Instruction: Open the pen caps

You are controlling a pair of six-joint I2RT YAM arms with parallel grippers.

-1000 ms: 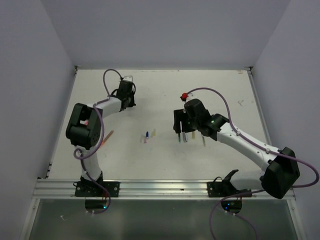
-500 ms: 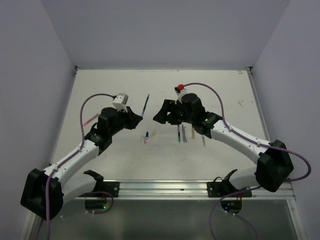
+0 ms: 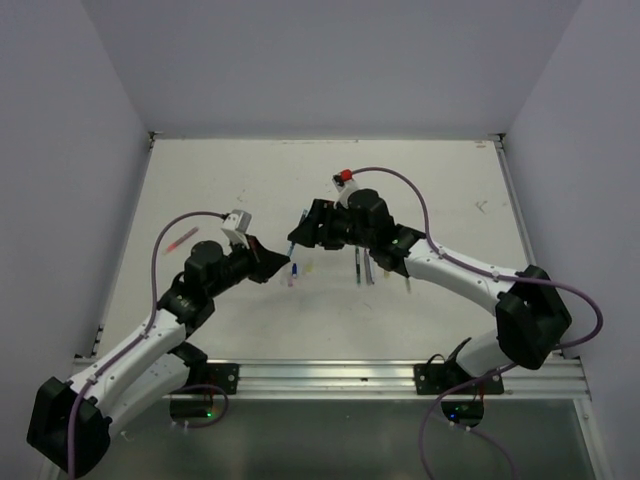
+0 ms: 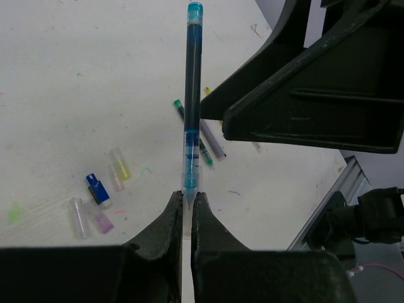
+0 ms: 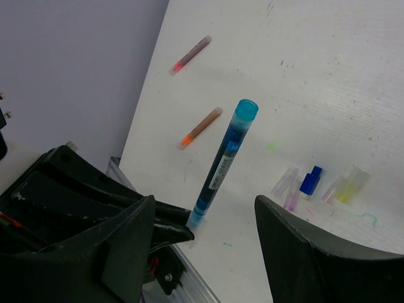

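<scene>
Aloft: slim blue plastic stick pen; light, stiff, slippery.
Left end effector: pinching its lower tip.
Right end effector: spread; teal cap likeliest hold.

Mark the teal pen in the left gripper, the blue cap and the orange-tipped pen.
teal pen [image 4: 192, 95]: left wrist view, mid-barrel.
blue cap [image 4: 97, 189]: left wrist view, its middle.
orange-tipped pen [image 5: 202, 126]: right wrist view, mid-barrel.

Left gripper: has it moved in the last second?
Yes. The left gripper, shut on the blue pen, has come nearer the table's front edge, ending beside the loose pen caps.
</scene>
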